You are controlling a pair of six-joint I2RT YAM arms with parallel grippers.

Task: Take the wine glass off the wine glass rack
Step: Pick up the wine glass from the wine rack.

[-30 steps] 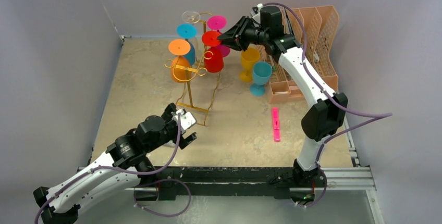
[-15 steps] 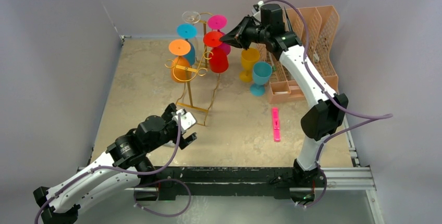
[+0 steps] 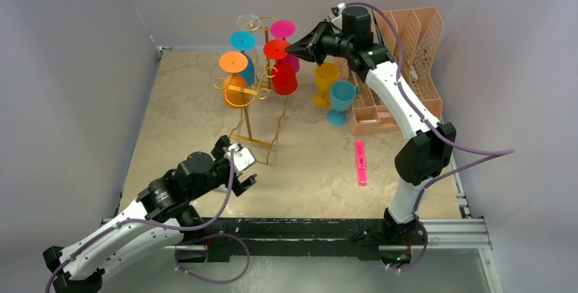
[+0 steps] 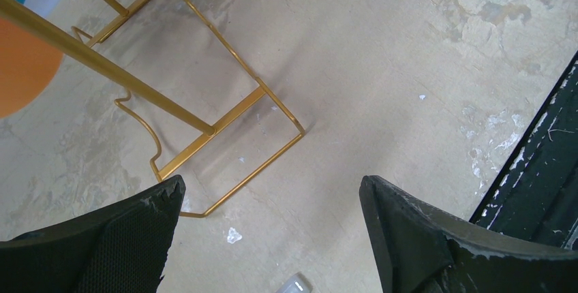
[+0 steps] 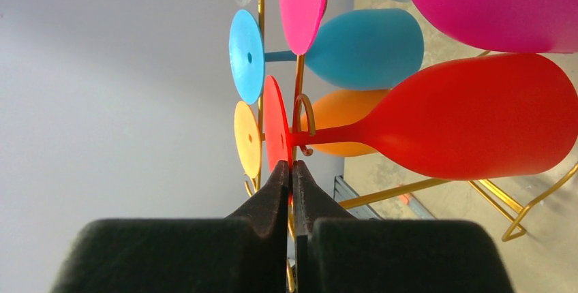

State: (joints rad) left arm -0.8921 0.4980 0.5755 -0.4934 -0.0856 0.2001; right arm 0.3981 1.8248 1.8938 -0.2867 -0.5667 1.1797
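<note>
The gold wire wine glass rack [image 3: 249, 119] stands mid-table with several coloured glasses hanging upside down. My right gripper [image 3: 292, 48] is shut on the rim of the foot of the red wine glass [image 3: 284, 80], which still hangs at a rack hook. In the right wrist view the fingertips [image 5: 292, 167] pinch the red foot disc, and the red bowl [image 5: 477, 116] lies to the right. My left gripper [image 3: 244, 170] is open and empty, low by the rack's base [image 4: 225, 112].
Orange [image 3: 235, 88], blue [image 3: 243, 41], magenta [image 3: 283, 29] and clear [image 3: 249, 20] glasses hang on the rack. A yellow glass [image 3: 325, 82] and a teal glass [image 3: 340, 101] stand beside a peach organiser [image 3: 402, 54]. A pink object [image 3: 360, 162] lies front right.
My right gripper has closed on the red glass's foot, and the red bowl has swung a little right. The left arm has barely moved.
</note>
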